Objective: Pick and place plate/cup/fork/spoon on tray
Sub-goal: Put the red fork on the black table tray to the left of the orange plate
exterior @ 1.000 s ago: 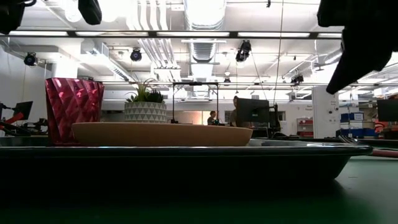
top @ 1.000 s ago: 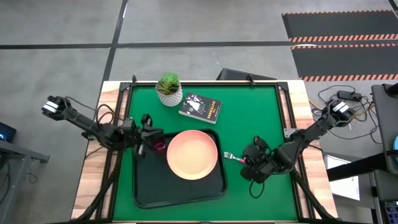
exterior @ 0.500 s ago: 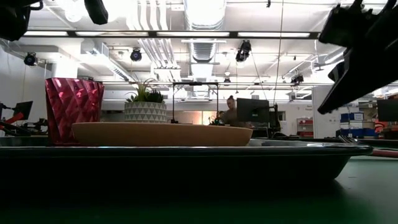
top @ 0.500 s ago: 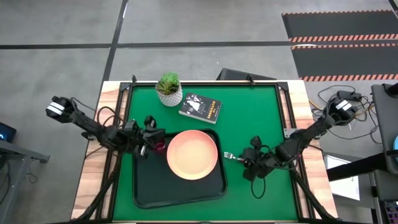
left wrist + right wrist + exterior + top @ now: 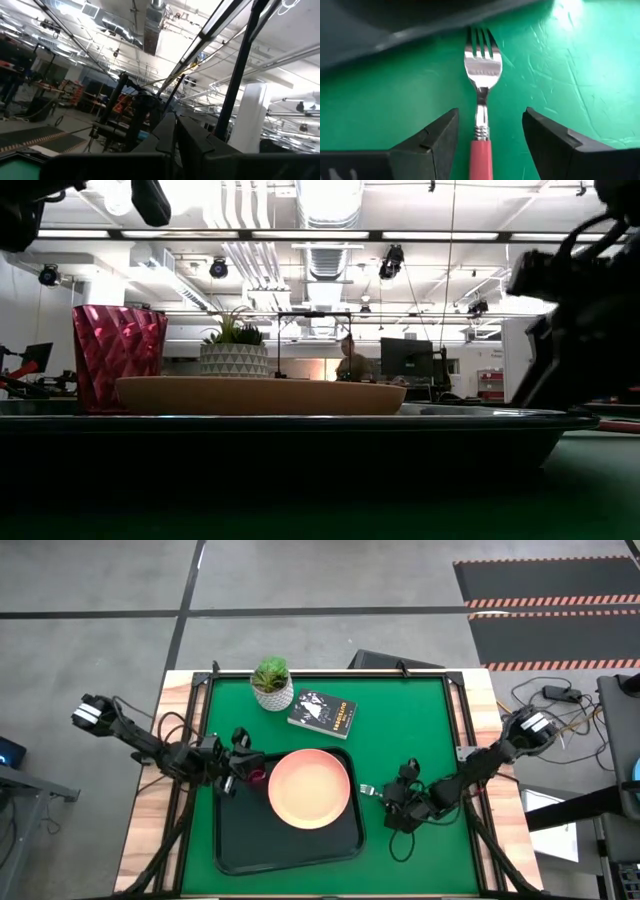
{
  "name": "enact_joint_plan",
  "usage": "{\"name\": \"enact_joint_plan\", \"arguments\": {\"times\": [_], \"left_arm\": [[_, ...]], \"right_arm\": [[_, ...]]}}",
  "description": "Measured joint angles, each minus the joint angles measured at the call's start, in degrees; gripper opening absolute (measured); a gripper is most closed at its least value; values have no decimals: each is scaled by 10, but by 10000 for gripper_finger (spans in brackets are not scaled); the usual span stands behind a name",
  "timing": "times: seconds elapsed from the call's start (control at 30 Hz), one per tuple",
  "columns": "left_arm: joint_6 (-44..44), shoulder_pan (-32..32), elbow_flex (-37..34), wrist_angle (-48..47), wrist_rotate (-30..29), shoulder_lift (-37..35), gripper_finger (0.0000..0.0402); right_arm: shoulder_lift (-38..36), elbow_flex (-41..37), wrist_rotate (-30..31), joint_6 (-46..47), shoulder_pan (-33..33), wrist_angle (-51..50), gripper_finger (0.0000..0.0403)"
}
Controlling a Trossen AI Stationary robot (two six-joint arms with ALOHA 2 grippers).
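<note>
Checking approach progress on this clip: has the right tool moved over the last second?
Yes. In the high view the right tool has shifted left toward the tray, and it now straddles the fork with its fingers open.

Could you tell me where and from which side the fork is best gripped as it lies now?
Judging by its pose, grip the fork on its pink handle, from straight above. It lies flat on the green mat with its tines toward the tray, and the right gripper is already open astride the handle.

Both arms are dark, slim and jointed, with black cables looping along them. Each outer end carries a white-marked block. The right pincer [image 5: 487, 150] has black, wedge-shaped fingers.
</note>
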Motion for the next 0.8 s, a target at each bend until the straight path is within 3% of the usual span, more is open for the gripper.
{"name": "enact_joint_plan", "arguments": {"times": [0.17,0.43,0.6,0.8], "left_arm": [[9,0,3,0,-18,1,0],[10,0,5,1,-47,1,0],[10,1,5,1,-48,1,0],[15,2,9,-2,-62,1,0]], "right_arm": [[32,1,17,1,-1,5,167],[50,2,11,17,-17,13,28],[9,0,-9,2,-19,-18,27],[-128,-7,-1,-27,-21,-49,27]]}}
